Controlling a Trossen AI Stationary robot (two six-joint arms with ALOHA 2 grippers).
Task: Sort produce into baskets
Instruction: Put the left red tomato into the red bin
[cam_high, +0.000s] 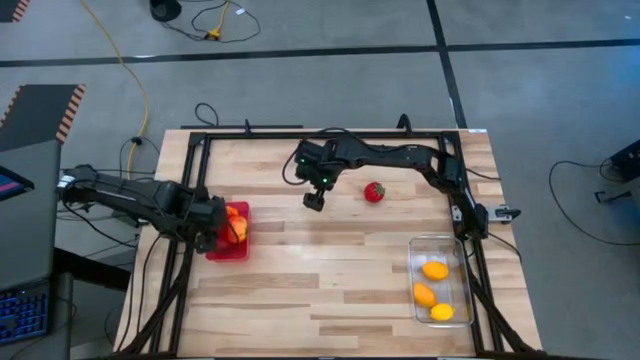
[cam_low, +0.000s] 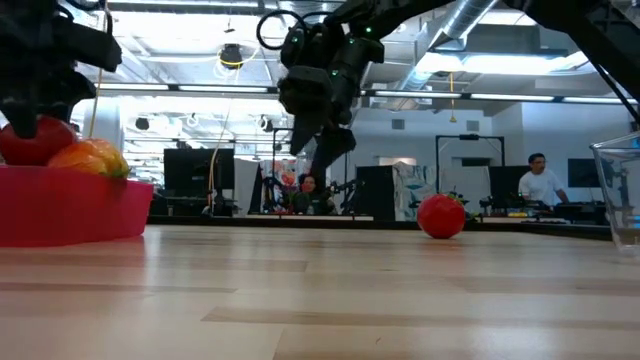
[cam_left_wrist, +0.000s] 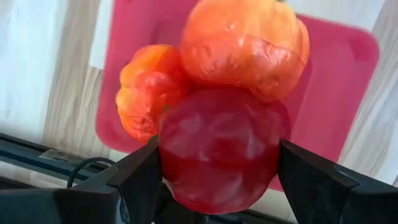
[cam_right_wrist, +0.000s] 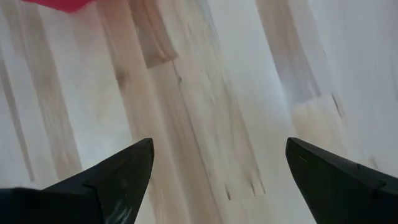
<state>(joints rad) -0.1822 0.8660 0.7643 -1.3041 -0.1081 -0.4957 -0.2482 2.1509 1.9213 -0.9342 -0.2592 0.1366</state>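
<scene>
My left gripper (cam_high: 214, 232) hangs over the small red bin (cam_high: 238, 250) at the table's left and is shut on a red tomato-like piece (cam_left_wrist: 221, 149). Two orange tomatoes (cam_left_wrist: 245, 43) (cam_left_wrist: 146, 87) lie in the bin below it, and one of them also shows in the low view (cam_low: 95, 158). My right gripper (cam_high: 315, 202) is open and empty above the table's middle, left of a red piece (cam_high: 374, 192) that rests on the wood. The clear bin (cam_high: 460, 262) at the near right holds three yellow-orange lemon-like ovals (cam_high: 434, 270). My left gripper pinches the red piece by its two opposite sides (cam_left_wrist: 171, 155) between its two fingers (cam_left_wrist: 134, 180), coming from above and pointing down. The piece sits just over the red bin beside the orange tomatoes (cam_low: 35, 140). I cannot tell whether it rests on them.
A black frame (cam_high: 300, 133) runs round the table's edges. Bare wood lies between the two bins and along the near edge. People and desks show in the room beyond the far edge (cam_low: 540, 180).
</scene>
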